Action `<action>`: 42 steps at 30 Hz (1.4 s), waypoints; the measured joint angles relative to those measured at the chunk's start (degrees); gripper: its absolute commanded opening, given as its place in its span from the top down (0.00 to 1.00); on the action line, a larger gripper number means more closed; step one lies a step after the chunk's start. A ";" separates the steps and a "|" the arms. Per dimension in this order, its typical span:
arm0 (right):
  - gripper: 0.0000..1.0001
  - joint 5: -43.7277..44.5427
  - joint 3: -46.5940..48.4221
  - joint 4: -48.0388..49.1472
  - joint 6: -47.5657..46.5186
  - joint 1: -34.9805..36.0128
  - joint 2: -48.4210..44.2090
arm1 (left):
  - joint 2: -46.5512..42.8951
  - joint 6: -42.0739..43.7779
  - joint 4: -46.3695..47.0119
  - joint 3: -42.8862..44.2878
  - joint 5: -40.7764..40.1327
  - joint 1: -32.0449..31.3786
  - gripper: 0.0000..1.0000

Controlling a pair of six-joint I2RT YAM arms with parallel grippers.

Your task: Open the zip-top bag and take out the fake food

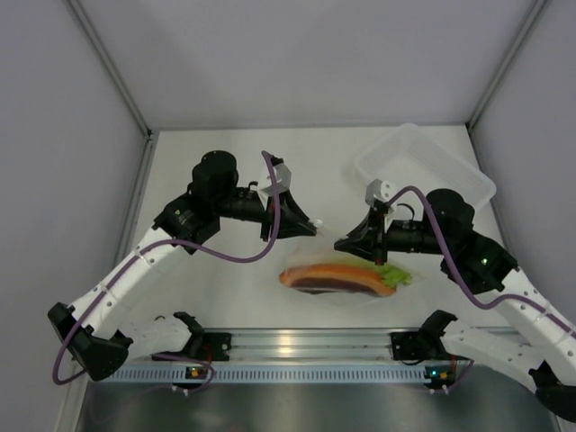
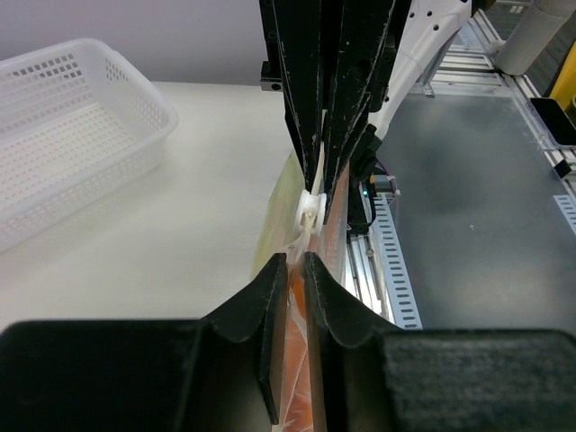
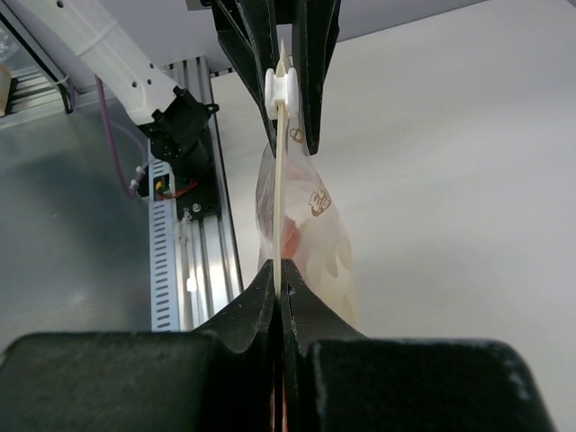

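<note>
Clamped mid-frame on the bag (image 3: 310,225) by left end effector (image 2: 295,263) and right end effector (image 3: 280,268): apparently unopened, food (image 1: 337,277) inside.

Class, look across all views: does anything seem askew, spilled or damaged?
Only the tray sits askew, turned diagonally in the far right corner. The zip-top bag, pinched between left pincer and right pincer, looks intact.
</note>
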 measured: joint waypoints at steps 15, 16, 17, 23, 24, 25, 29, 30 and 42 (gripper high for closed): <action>0.93 0.13 -1.25 1.27 0.15 0.00 -0.37 | 0.59 -2.08 1.95 0.00 0.50 0.00 1.00; 0.89 0.39 -1.29 1.22 0.20 0.00 -0.44 | 0.59 -2.08 1.92 0.00 0.50 0.00 1.00; 0.86 0.63 -1.29 1.33 0.24 0.00 -0.46 | 0.59 -2.08 1.92 -0.02 0.50 0.00 1.00; 0.81 0.72 -0.02 1.25 0.17 0.00 0.61 | 0.63 -2.05 1.84 -0.87 0.28 -0.04 1.00; 0.80 0.66 0.85 1.27 0.15 0.00 1.36 | 0.74 -2.05 1.84 -0.94 0.28 -0.04 1.00; 0.80 0.61 1.84 1.33 0.15 0.00 2.10 | 0.90 -2.08 1.84 -0.96 0.26 -0.04 1.00; 0.78 0.17 5.55 1.36 0.04 0.00 4.72 | 1.25 -2.05 1.84 -1.01 0.00 -0.04 1.00; 0.78 -0.11 6.47 1.40 0.04 0.00 5.46 | 1.25 -2.05 1.84 -1.07 -0.09 -0.04 1.00; 0.66 -3.34 9.42 2.86 1.16 -0.02 10.10 | 1.46 -2.05 1.68 -1.40 -0.48 -0.02 1.00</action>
